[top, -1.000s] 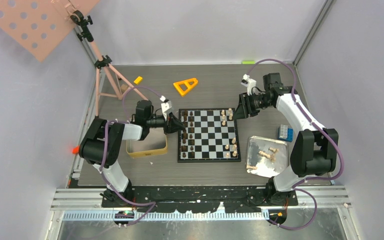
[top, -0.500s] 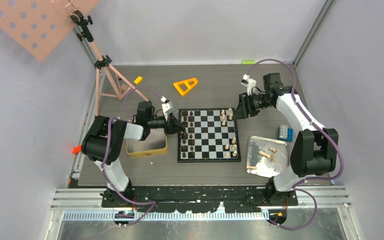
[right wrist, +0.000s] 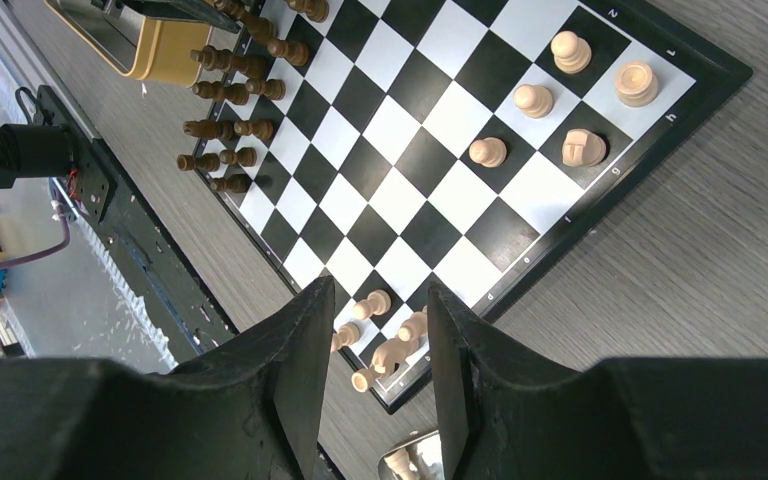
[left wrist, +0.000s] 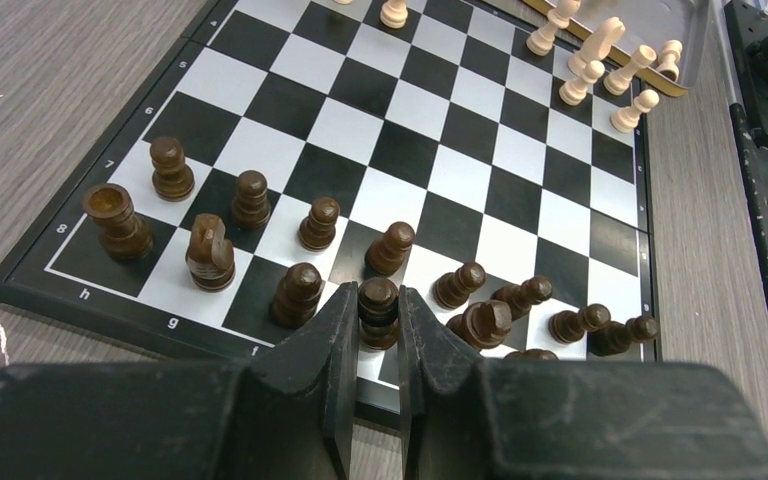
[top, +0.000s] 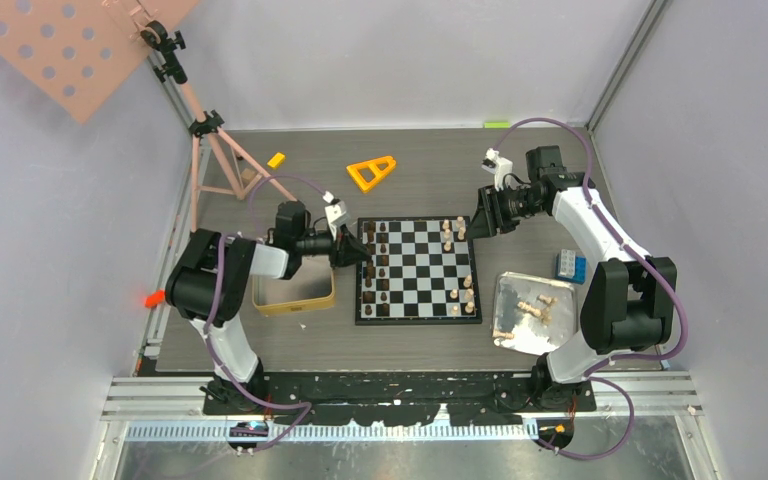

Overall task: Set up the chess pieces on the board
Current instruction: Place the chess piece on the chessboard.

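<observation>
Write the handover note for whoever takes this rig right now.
Left hand: shut on a dark piece at the outer row on the dark side of the board.
Right hand: open, empty, above the board's pale side.
Done: dark pieces fill the board's left rows; a few pale pieces stand on the right rows.
Left: release this piece and move the loose pale pieces from the silver tray onto the board.
</observation>
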`<state>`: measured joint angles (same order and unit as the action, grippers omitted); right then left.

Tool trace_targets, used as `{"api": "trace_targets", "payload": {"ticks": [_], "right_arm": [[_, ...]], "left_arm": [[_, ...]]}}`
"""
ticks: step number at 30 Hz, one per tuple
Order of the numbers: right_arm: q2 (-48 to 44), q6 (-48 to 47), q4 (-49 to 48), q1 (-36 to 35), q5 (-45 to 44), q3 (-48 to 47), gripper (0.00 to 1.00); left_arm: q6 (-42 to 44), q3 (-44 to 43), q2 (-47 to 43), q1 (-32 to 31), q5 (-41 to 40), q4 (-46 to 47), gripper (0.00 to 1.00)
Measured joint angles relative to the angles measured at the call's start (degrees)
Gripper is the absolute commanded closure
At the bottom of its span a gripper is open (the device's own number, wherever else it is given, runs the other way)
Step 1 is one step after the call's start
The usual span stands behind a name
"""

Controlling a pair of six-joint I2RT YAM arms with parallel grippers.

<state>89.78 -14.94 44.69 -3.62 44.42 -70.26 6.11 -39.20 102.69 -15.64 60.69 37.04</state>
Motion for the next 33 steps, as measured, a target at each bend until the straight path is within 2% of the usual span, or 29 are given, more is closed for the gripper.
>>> {"api": "trace_targets", "payload": {"ticks": [15,24,33], "right_arm": [[0.0,-0.2,0.04,0.0,0.02,0.0,0.54],[0.0,-0.24,0.17,0.0,0.02,0.02,0.54],[0.0,-0.39,0.22,0.0,0.04,0.11,0.54]], "left_arm": [[-1.11,-1.03,0.92,-0.09,-1.11,-0.07,0.93],[0.9,-1.16,0.9,-0.79,-1.16,-0.96,0.89],[3.02,-1.2,0.17,-0.85,-1.7,-2.6,0.89]]}}
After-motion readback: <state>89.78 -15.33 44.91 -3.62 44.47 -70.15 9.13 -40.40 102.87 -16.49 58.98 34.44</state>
